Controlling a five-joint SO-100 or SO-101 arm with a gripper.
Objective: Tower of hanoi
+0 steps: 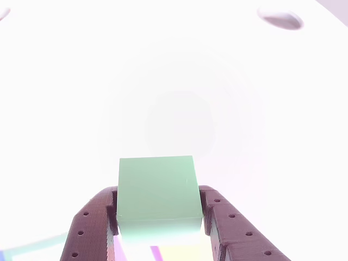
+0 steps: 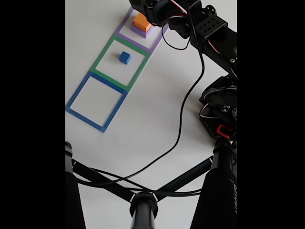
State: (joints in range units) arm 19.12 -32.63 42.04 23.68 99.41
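Note:
In the other view my gripper (image 1: pixel 157 209) is shut on a pale green block (image 1: pixel 156 185), with a dark brown finger (image 1: pixel 89 228) against each of its sides. Slivers of purple and yellow show just under the block. In the fixed view an orange-yellow block (image 2: pixel 142 21) rests on a wider purple block (image 2: pixel 139 31) inside the purple tape square (image 2: pixel 157 45), and the arm (image 2: pixel 200 24) reaches over that stack from the top right. A small blue cube (image 2: pixel 125 57) sits alone in the green tape square (image 2: pixel 102 57).
The blue tape square (image 2: pixel 78 93) is nearest the camera in the row and holds nothing. A black cable (image 2: pixel 183 119) trails across the white table. A black stand with crossed bars (image 2: pixel 143 200) fills the lower part of the fixed view.

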